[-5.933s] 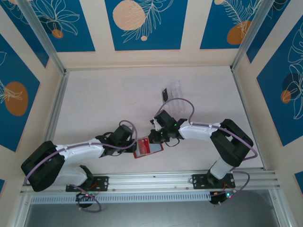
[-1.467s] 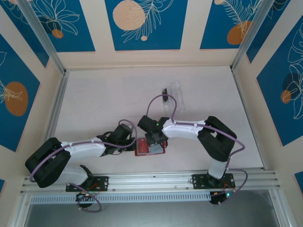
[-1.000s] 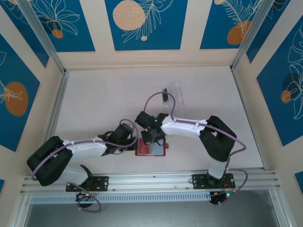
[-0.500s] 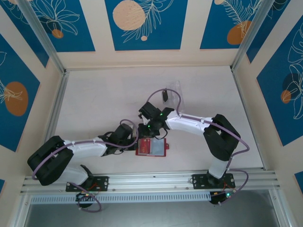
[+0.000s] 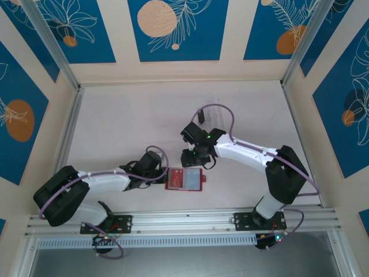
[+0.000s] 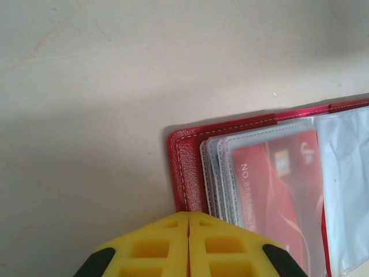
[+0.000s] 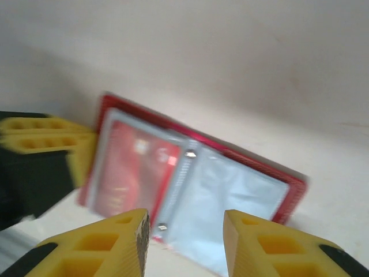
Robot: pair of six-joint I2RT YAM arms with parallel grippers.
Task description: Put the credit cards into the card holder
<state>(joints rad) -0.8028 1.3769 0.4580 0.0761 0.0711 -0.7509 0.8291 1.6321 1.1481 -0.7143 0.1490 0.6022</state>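
The left tool (image 6: 189, 216) is closed, its yellow fingers pressed flat together. Its tips meet the near edge of the red card holder (image 6: 190, 167), but I cannot tell whether they pinch that edge. The card holder lies open and flat on the bench (image 6: 115, 86), spreading away from these fingertips. A red credit card (image 6: 271, 184) sits inside the clear sleeve (image 6: 346, 173) nearest the left tool, just past its tips.

The right tool (image 7: 185, 222) is open and empty, with its two yellow fingers well apart. It hangs above the bench just beside the card holder's far edge, clear of it. In the right wrist view the open card holder lies ahead of its fingers. A clear plastic tray (image 5: 214, 111) lies beyond the right tool, farther from the arm bases.
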